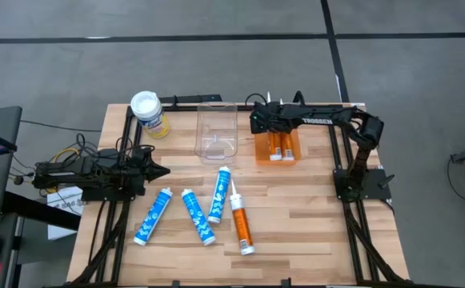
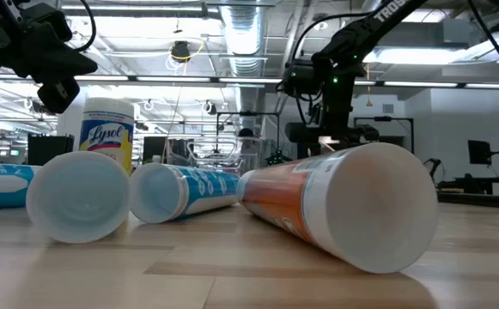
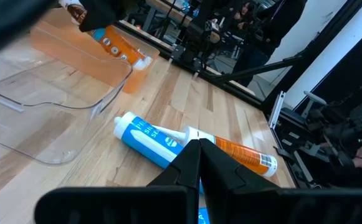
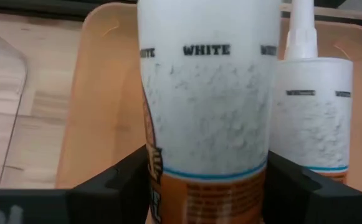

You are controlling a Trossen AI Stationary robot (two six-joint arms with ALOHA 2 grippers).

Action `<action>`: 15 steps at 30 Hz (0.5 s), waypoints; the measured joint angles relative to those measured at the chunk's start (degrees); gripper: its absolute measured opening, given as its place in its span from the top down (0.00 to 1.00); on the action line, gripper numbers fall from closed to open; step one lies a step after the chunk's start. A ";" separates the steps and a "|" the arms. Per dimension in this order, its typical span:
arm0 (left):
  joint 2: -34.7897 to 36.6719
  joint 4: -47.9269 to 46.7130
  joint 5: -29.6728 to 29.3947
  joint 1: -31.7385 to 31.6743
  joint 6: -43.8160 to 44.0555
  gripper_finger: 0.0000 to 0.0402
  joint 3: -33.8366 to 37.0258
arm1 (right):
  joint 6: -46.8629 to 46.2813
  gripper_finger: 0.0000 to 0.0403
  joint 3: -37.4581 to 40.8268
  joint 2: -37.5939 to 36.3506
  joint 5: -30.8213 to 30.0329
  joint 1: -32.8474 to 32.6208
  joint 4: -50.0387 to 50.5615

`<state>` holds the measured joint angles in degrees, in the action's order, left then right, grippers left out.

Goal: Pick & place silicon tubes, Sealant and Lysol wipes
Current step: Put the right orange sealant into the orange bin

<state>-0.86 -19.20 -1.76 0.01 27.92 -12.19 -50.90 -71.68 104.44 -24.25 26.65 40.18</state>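
Observation:
My right gripper hangs over the orange bin at the table's far right and is opening around an orange-and-white sealant tube. A second such tube lies beside it in the bin. My left gripper is shut and empty at the table's left side. Three blue-and-white silicone tubes and one orange tube lie flat on the table near the front. The Lysol wipes canister stands upright at the far left. My right gripper has the sealant tube's body between its two fingers, where the white part meets the orange label. The fingers lie across the tube. The tube is over the orange bin; whether it rests on the bin floor I cannot tell.
A clear plastic bin stands between the canister and the orange bin. Cables and a dark box lie off the table's left edge. Bare wood shows at the table's front right.

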 joint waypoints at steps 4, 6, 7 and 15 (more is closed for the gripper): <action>0.00 0.00 0.00 0.00 0.00 1.00 0.00 | 0.39 0.42 0.00 0.00 0.20 0.19 0.18; 0.00 0.00 0.00 0.00 0.00 1.00 0.00 | 0.42 0.41 0.00 0.00 0.61 0.22 0.28; 0.00 0.00 0.00 0.00 0.00 1.00 0.00 | 0.57 0.41 0.00 -0.04 0.95 0.22 0.24; 0.00 0.00 0.00 0.00 0.00 1.00 0.00 | 4.36 0.41 -2.09 -0.40 6.88 1.28 3.09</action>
<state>-0.86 -19.20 -1.76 0.01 27.92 -12.19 -46.54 -73.77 104.04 -17.37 27.94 43.28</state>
